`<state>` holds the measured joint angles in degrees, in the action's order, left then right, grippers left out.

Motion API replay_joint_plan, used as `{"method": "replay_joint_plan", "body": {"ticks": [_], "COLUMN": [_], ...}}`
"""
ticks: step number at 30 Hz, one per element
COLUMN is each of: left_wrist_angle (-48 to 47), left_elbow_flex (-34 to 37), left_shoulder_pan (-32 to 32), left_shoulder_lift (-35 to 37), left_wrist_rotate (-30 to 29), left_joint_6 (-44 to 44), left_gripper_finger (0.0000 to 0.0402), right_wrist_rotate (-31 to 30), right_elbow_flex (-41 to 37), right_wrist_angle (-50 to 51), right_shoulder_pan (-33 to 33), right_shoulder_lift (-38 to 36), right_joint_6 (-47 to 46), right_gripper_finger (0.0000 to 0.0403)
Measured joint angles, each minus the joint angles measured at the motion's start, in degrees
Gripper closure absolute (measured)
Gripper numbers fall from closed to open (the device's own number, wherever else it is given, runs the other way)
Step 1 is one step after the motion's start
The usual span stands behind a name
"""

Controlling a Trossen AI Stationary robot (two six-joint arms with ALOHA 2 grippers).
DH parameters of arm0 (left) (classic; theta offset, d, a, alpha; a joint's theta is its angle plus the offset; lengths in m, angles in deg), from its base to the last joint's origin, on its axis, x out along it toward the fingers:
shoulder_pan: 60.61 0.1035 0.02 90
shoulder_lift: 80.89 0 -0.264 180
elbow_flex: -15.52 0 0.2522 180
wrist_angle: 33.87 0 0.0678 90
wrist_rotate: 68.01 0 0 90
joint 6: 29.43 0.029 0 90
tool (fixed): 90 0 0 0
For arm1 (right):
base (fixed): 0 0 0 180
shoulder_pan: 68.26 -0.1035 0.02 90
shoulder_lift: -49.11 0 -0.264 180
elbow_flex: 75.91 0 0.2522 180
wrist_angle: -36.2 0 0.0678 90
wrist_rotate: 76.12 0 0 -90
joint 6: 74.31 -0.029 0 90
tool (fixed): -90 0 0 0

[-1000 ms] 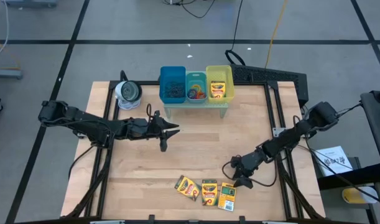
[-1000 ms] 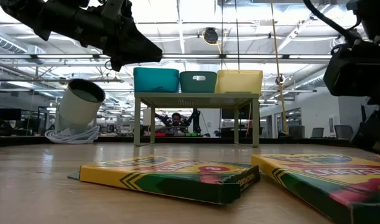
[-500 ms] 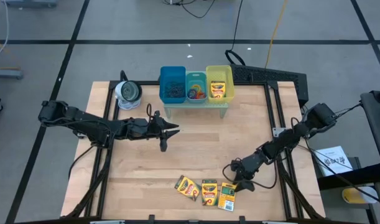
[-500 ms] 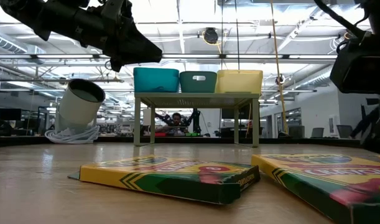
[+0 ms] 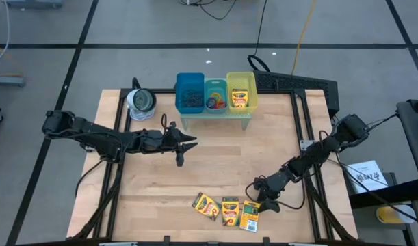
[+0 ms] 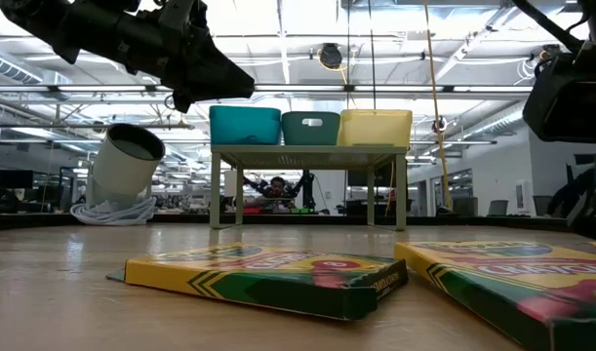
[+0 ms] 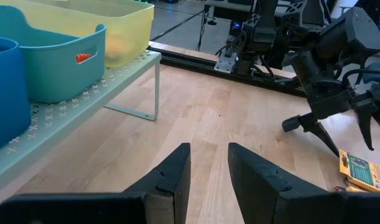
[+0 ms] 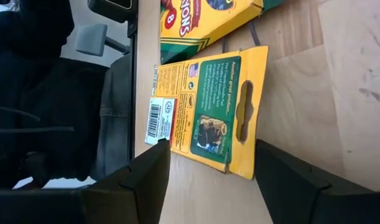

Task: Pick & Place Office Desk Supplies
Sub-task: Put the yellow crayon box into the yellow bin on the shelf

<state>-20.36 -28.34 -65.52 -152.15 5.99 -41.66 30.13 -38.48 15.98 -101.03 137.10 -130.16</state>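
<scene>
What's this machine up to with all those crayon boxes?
It is tidying desk supplies into bins. The right gripper hangs open just over the rightmost crayon box of three lying at the table's near edge, framing it between its fingers but not gripping yet. A fourth box already sits in the yellow bin. The left gripper waits mid-table, holding nothing.

A light wooden table carries it all. Three crayon boxes lie flat in a row by the near edge, close together. At the far edge a small pale-green metal stand rests on its legs. Beside it, at the far left corner, sits a silvery-white roll on the wood.
</scene>
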Motion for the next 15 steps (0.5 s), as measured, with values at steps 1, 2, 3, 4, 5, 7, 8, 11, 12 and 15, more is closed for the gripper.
{"method": "replay_joint_plan", "body": {"ticks": [1, 2, 3, 4, 5, 7, 8, 11, 12, 15], "left_wrist_angle": [0.00, 0.00, 0.00, 0.00, 0.00, 0.00, 0.00, 0.00, 0.00, 0.00], "left_elbow_flex": [0.00, 0.00, 0.00, 0.00, 0.00, 0.00, 0.00, 0.00, 0.00, 0.00], "left_shoulder_pan": [0.00, 0.00, 0.00, 0.00, 0.00, 0.00, 0.00, 0.00, 0.00, 0.00], "left_shoulder_lift": [0.00, 0.00, 0.00, 0.00, 0.00, 0.00, 0.00, 0.00, 0.00, 0.00], "left_wrist_rotate": [0.01, 0.01, -0.01, 0.01, 0.01, 0.00, 0.00, 0.01, -0.01, 0.00], "left_joint_6": [0.00, 0.00, 0.00, 0.00, 0.00, 0.00, 0.00, 0.00, 0.00, 0.00], "left_gripper_finger": [0.0284, 0.0284, 0.0284, 0.0284, 0.0284, 0.0284, 0.0284, 0.0284, 0.0284, 0.0284], "right_wrist_rotate": [0.04, 0.03, 0.02, 0.00, 0.04, 0.21, 0.22, 0.26, 0.28, 0.35], "right_elbow_flex": [0.11, 0.15, 0.19, 0.25, 0.27, 0.27, 0.26, 0.21, 0.22, 0.21], "right_wrist_angle": [-0.12, -0.47, -0.92, -1.13, -1.18, -1.19, -1.33, -1.86, -1.82, -1.71], "right_shoulder_pan": [0.00, 0.00, 0.02, 0.02, 0.02, 0.02, 0.02, 0.02, 0.02, 0.02], "right_shoulder_lift": [0.31, 0.78, 1.24, 1.72, 1.85, 2.23, 2.37, 2.44, 2.44, 2.49], "right_joint_6": [0.00, 0.01, 0.05, 0.09, 0.17, 0.61, 0.96, 1.52, 1.77, 2.75], "right_gripper_finger": [0.0193, 0.0199, 0.0205, 0.0211, 0.0218, 0.0232, 0.0239, 0.0261, 0.0268, 0.0291]}}
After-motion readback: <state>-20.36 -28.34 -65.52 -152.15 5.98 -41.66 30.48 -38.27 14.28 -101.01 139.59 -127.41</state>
